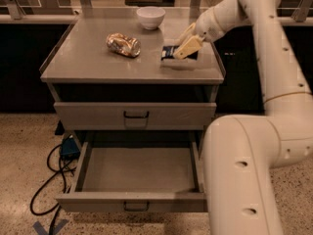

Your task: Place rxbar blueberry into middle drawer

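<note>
The rxbar blueberry (169, 52), a small dark navy bar, sits between the cream fingers (188, 46) of my gripper (177, 48) at the right side of the cabinet top (88, 65). It is lifted slightly, with a shadow on the top below it. The gripper is shut on the bar. The middle drawer (139, 199) is pulled open low in the cabinet, its grey floor bare and a small dark handle on its front.
A crushed gold-brown can (123, 44) lies on the cabinet top left of the bar, and a white bowl (150, 17) stands at the back. The upper drawer (136, 115) is closed. Black cables (46, 180) lie on the floor at left. My arm's large white link (239, 180) fills the lower right.
</note>
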